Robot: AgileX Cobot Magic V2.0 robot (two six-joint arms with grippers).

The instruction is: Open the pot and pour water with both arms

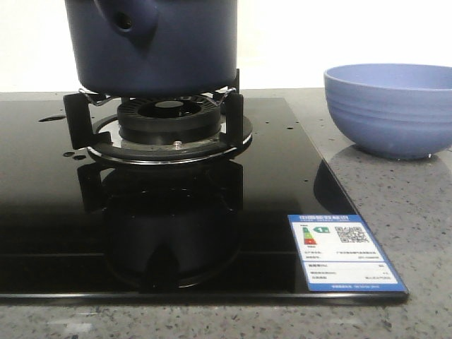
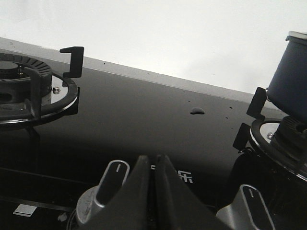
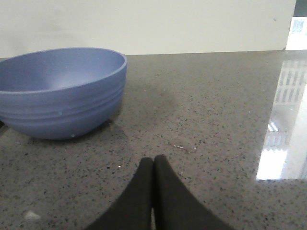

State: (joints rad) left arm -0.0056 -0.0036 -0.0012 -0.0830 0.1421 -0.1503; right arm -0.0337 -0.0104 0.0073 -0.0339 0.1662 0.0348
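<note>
The dark navy pot stands on the burner's black supports, with its hollow stub facing me; its top is cut off by the frame. In the left wrist view only the pot's side shows at the edge. My left gripper is shut with nothing in it, low over the black glass hob between two knobs. My right gripper is shut and empty over the speckled counter, apart from the light-blue bowl. Neither gripper shows in the front view.
The light-blue ribbed bowl sits on the grey counter right of the hob. A second burner shows in the left wrist view. Two silver knobs flank the left fingers. An energy label is stuck on the hob's corner.
</note>
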